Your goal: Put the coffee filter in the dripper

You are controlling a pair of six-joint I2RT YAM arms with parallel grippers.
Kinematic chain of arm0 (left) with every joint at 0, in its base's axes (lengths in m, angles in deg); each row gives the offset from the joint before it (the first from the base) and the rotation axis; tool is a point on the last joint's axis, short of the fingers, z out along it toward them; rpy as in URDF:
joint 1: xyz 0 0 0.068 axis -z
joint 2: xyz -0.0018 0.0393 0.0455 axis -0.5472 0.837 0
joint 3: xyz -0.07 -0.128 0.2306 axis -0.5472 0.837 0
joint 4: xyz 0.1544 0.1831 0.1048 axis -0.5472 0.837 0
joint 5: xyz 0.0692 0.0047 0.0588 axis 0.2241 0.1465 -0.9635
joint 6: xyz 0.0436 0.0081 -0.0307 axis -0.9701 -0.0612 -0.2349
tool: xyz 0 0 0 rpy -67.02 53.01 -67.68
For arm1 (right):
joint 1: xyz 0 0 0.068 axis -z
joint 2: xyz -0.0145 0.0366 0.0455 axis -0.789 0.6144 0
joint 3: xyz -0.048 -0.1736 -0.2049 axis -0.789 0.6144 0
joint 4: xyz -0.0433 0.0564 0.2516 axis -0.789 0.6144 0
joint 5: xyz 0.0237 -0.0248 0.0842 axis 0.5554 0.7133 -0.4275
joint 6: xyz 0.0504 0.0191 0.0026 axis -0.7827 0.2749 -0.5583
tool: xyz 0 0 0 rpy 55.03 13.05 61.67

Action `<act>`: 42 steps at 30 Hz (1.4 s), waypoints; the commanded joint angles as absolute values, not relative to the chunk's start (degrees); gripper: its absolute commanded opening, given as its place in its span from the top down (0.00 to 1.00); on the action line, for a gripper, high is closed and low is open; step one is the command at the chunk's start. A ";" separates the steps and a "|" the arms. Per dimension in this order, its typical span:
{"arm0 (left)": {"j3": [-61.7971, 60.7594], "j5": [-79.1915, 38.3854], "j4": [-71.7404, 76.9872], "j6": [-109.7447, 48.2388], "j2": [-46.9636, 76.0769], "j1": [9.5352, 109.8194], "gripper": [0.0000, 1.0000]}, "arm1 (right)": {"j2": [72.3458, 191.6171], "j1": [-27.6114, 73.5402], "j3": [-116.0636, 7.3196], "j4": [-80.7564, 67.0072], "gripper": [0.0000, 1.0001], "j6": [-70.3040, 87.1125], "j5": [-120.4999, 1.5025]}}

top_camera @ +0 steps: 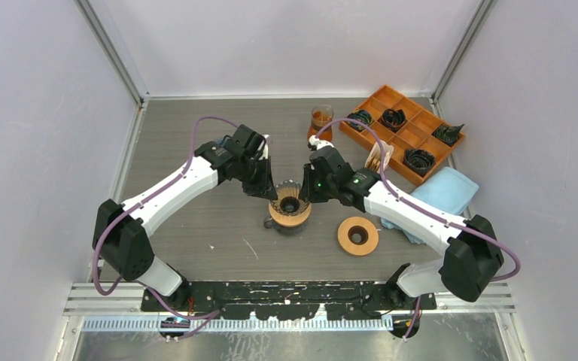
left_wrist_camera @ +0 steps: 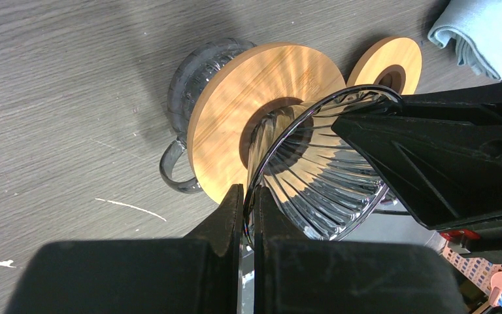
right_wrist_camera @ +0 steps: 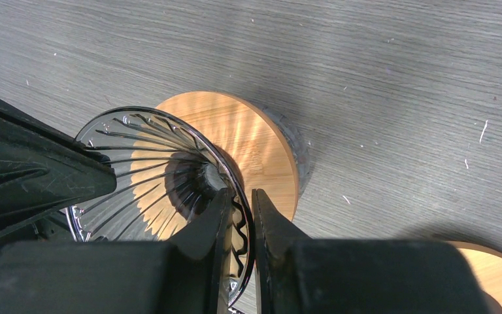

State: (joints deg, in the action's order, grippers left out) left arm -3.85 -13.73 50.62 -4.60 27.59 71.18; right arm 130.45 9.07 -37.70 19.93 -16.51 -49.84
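left pincer (left_wrist_camera: 248,196) clamps dripper (left_wrist_camera: 314,176) rim | right pincer (right_wrist_camera: 243,204) clamps opposite rim | grip seen in wrist and top views

You've got dripper (top_camera: 289,201) dead centre, seated on mug (left_wrist_camera: 186,85); spare ring (top_camera: 357,235) at 4 o'clock, cloth (top_camera: 442,194) 3, tray (top_camera: 386,98) 2, cup (top_camera: 321,116) 1.

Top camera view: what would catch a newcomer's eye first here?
Both arms meet at the table's middle, where the left hand and right hand each pinch the rim of the glass dripper from opposite sides. The dripper sits in a wooden collar on a glass mug. After that, the orange tray at the far right stands out, with a blue cloth beside it and a spare wooden ring right of the dripper.
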 commanded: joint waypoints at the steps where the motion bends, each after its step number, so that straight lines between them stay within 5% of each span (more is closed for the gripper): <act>1: -2.12 -14.20 51.11 -6.06 30.56 74.16 1.00 | 137.35 7.55 -35.08 25.40 0.99 -14.14 -47.63; 8: -5.12 -17.24 51.75 -5.47 29.59 74.05 0.98 | 135.40 7.66 -41.31 28.34 0.82 -12.59 -47.23; 23: -9.87 -21.20 54.10 -4.46 27.10 73.87 0.63 | 130.96 10.05 -49.70 30.64 0.54 -10.41 -47.55; 30: -10.11 -23.97 54.85 -3.84 23.99 73.56 0.43 | 128.48 11.48 -52.26 32.21 0.45 -8.78 -46.76; 42: -6.00 -27.72 54.88 -8.28 15.12 68.47 0.22 | 123.34 21.51 -53.79 35.82 0.41 -6.12 -39.98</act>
State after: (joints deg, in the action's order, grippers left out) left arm -7.20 -25.90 55.23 -4.95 18.81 70.74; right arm 125.60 18.51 -50.64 35.10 -7.46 -44.13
